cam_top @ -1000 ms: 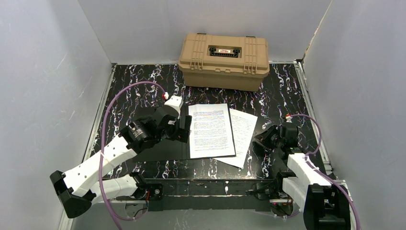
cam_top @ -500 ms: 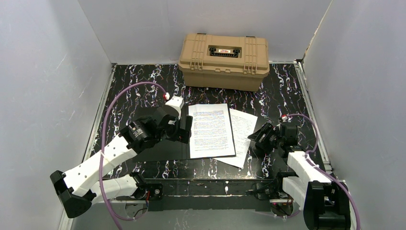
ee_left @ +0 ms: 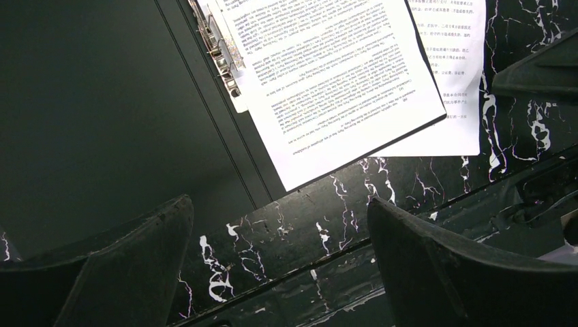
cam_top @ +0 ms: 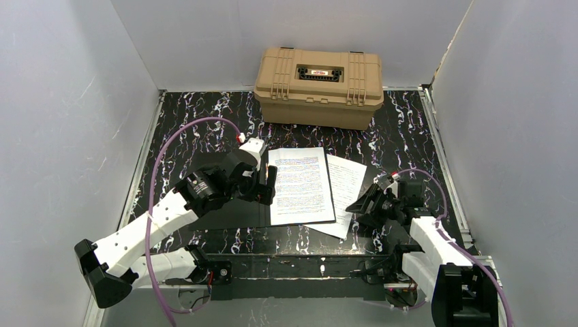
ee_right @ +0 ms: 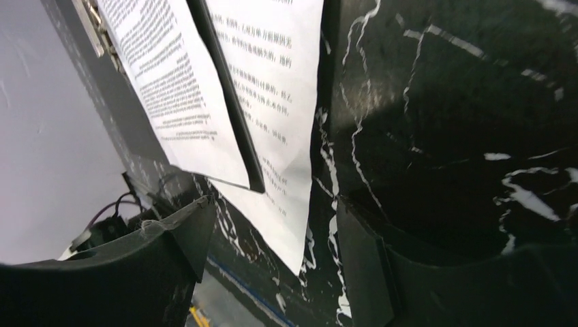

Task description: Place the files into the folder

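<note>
Top view, folder [cam_top: 232, 216]: lies open and flat on the table [cam_top: 409, 122] between the arms, black inside up, with one printed sheet [cam_top: 300, 185] on its right half.
Loose sheet [cam_top: 347, 187]: pokes out from under the folder's right edge, mostly on the table, not yet filed.
Left gripper [ee_left: 278, 203]: spread wide, holding nothing, over the folder's spine.
Right gripper [ee_right: 274, 204]: fingers apart, nothing between them, low beside the loose sheet's near corner.
Risk, drag: the folder edge overlaps the loose sheet, so pulling it sideways may shift the folder or crease the paper.
Risk, slip: the sheet on the folder looks held by the ring clip [ee_left: 221, 51], so a nudge is unlikely to slide it off.
Risk, miss: the paper lies flat, so your fingers may scrape the table and catch nothing.
Hidden: you cannot tell how many sheets are stacked. The left arm covers much of the folder's left half from above. The covered part of the loose sheet is unseen.
</note>
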{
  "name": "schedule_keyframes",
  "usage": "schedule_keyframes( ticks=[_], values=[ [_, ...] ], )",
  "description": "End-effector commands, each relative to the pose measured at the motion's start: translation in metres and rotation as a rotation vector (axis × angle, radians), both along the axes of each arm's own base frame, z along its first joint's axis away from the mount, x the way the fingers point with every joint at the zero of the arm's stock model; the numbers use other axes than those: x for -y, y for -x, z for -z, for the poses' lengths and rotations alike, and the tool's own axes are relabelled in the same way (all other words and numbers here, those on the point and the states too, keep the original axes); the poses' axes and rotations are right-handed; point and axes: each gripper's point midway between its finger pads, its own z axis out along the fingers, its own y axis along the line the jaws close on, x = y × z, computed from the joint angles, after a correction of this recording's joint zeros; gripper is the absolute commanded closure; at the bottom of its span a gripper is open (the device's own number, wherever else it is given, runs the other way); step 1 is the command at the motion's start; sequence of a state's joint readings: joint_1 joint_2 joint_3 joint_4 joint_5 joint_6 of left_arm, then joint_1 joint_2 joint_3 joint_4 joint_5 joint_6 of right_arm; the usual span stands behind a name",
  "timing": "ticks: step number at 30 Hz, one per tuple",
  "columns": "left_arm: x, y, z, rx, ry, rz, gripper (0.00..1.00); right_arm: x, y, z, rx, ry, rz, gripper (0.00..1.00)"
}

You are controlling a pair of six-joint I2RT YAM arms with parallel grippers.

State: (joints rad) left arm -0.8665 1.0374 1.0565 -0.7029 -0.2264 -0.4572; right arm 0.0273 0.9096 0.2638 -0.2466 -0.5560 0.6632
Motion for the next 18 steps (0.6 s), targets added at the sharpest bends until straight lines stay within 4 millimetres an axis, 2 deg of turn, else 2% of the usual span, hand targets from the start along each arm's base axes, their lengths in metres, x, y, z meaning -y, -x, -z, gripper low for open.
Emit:
schedule_keyframes(
  ticks=[1,9,18],
  values=[
    [0.0,0.003,0.001,-0.004,0.009,0.002,0.02,-0.007,0.048,0.021,-0.175,-0.048,-0.068,0.25],
    [-0.001,0.004,0.002,-0.004,0.009,0.002,0.02,-0.016,0.078,0.038,-0.252,-0.109,-0.103,0.26],
    [-0.001,0.003,0.003,-0.006,0.005,0.0,0.02,-0.016,0.081,0.051,-0.261,-0.097,-0.074,0.27]
  ],
)
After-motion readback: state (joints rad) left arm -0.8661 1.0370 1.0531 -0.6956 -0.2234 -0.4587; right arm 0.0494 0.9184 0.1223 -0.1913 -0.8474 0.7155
